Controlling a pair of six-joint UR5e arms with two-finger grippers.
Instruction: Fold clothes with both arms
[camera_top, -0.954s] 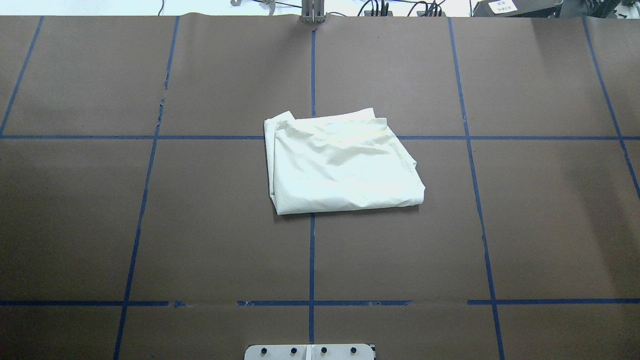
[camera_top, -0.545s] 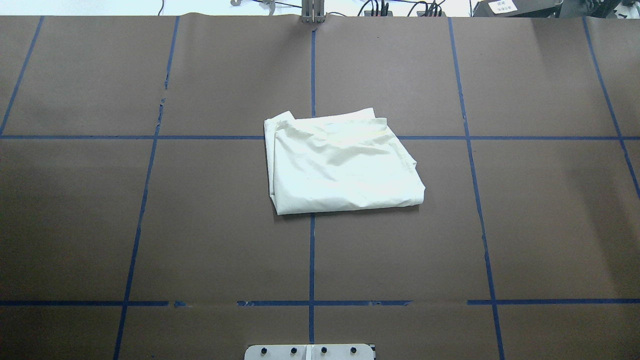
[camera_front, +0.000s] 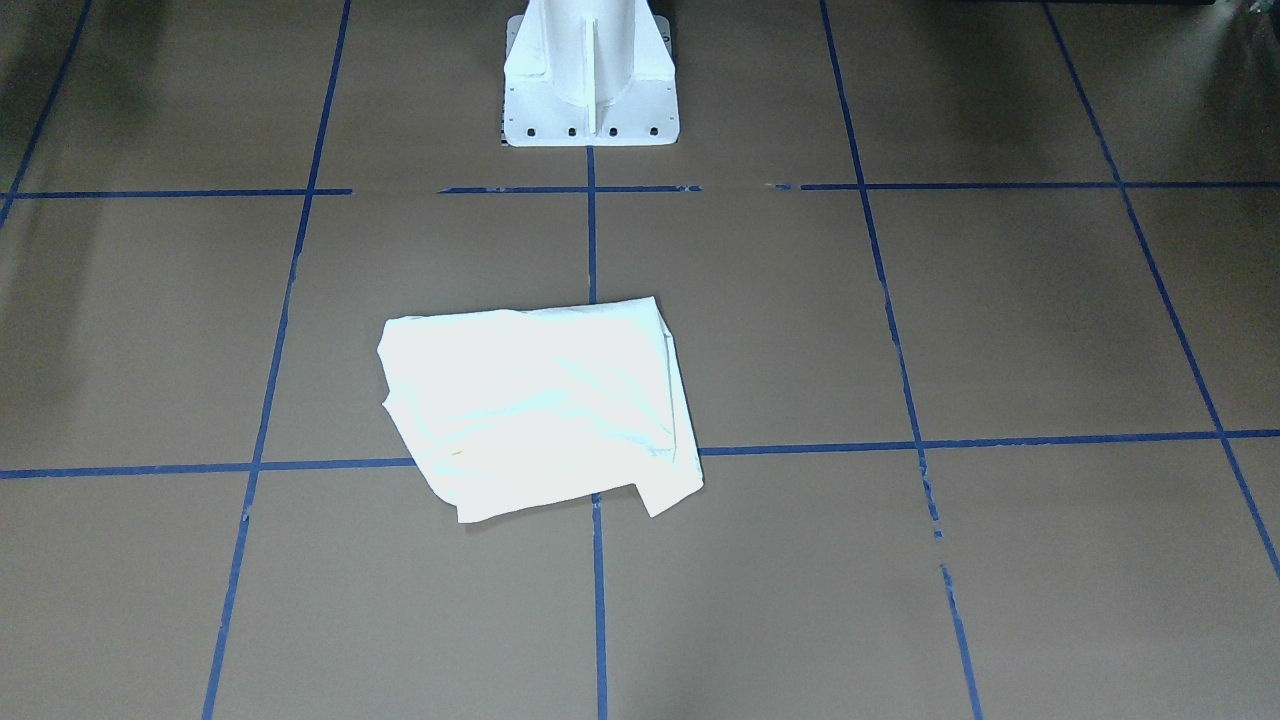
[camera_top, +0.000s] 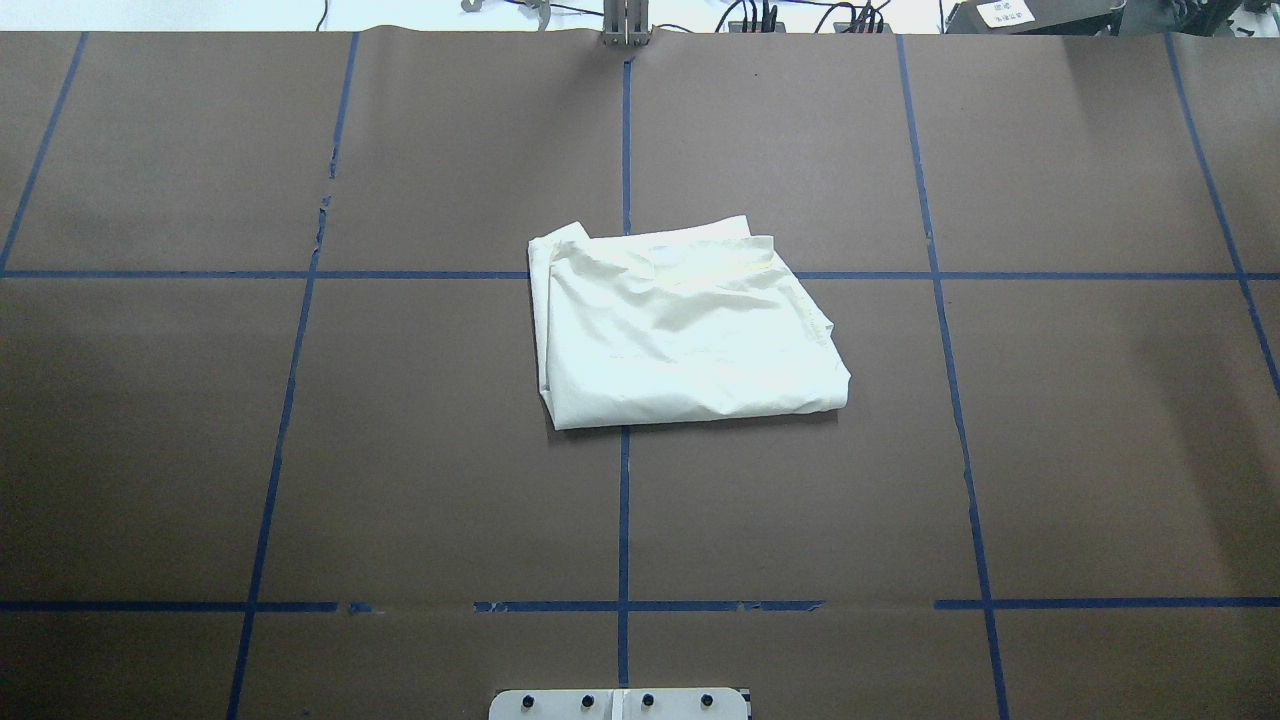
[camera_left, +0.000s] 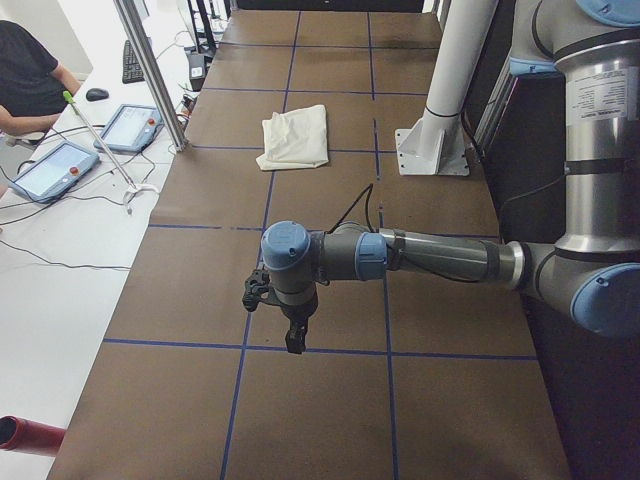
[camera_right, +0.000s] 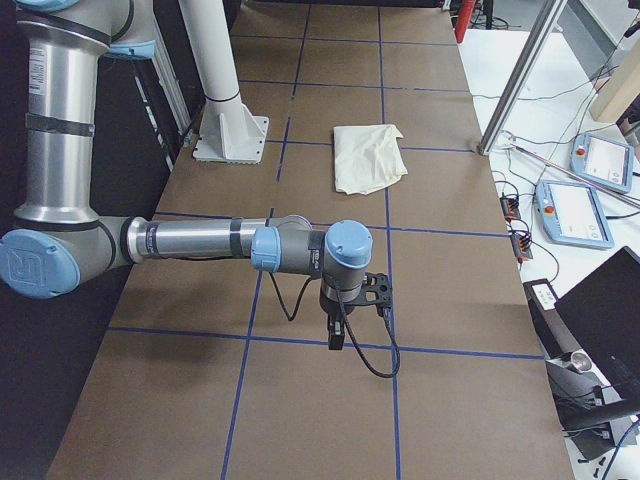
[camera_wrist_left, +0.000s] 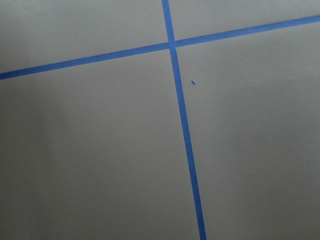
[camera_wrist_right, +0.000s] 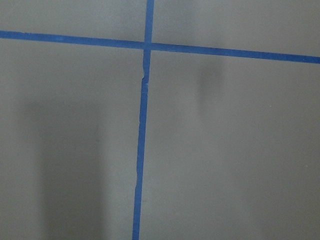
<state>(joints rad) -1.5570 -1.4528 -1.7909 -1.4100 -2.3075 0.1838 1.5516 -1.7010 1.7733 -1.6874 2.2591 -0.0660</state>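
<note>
The clothes (camera_top: 680, 335) are one cream-white shirt folded into a rumpled rectangle, lying flat at the middle of the brown table (camera_top: 300, 450). No print shows. The same bundle (camera_front: 535, 405) appears in the front view, and small and far as the clothes (camera_left: 295, 135) and the clothes (camera_right: 368, 155) in the side views. Both arms are drawn back toward the table's ends, far from it. The left gripper (camera_left: 290, 322) hangs over the paper near a tape line. The right gripper (camera_right: 340, 322) does the same. Whether either is open or shut I cannot tell. Both wrist views show only brown paper and blue tape.
Blue tape lines (camera_top: 624, 520) divide the table into squares. The white pedestal base (camera_front: 590, 90) stands on the robot's side. Along the far edge, teach pendants (camera_left: 130, 127) lie on a white bench where a person (camera_left: 25, 75) sits. A metal post (camera_left: 150, 70) rises by that edge.
</note>
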